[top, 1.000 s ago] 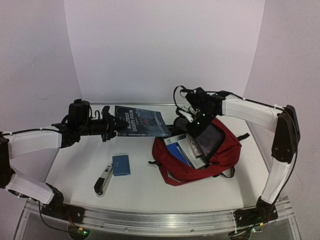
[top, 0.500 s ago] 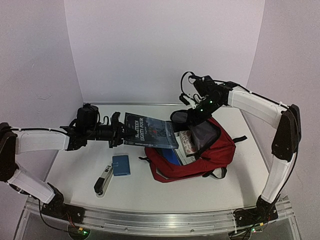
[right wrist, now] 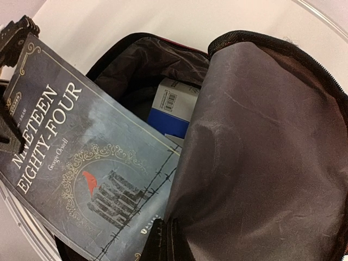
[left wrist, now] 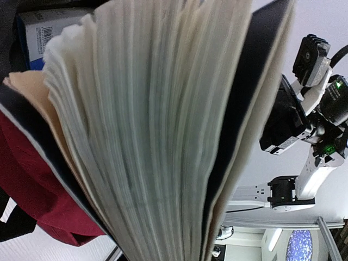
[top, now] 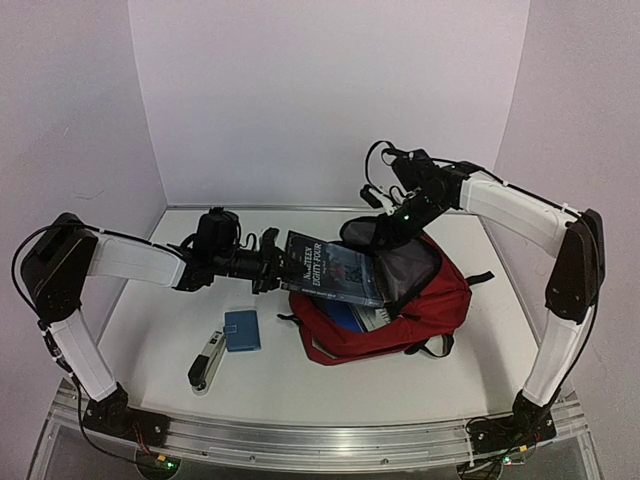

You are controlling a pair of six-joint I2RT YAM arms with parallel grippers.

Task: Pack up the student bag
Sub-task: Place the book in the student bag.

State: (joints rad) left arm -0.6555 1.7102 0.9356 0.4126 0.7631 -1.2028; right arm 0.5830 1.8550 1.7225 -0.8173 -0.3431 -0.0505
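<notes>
the student bag (top: 420, 310) lies right of centre on the table (top: 300, 370), mouth open. the book (top: 330, 268) tilts into that mouth, its left edge clamped between the left gripper's (top: 274, 263) narrowly parted jaws. the right gripper's (top: 383, 228) jaws pinch the bag's raised flap (right wrist: 255, 152), closed tight.

The left arm (top: 130, 262) stretches nearly level from 9 o'clock toward the middle, and the left gripper (top: 274, 262) is clamped on the edge of a book (top: 330, 268). The right arm (top: 515, 208) arches high from 3 o'clock, wrist bent downward. The right gripper (top: 383, 226), closed tight, pinches the flap of the student bag (top: 440, 300) at 1 o'clock.
</notes>
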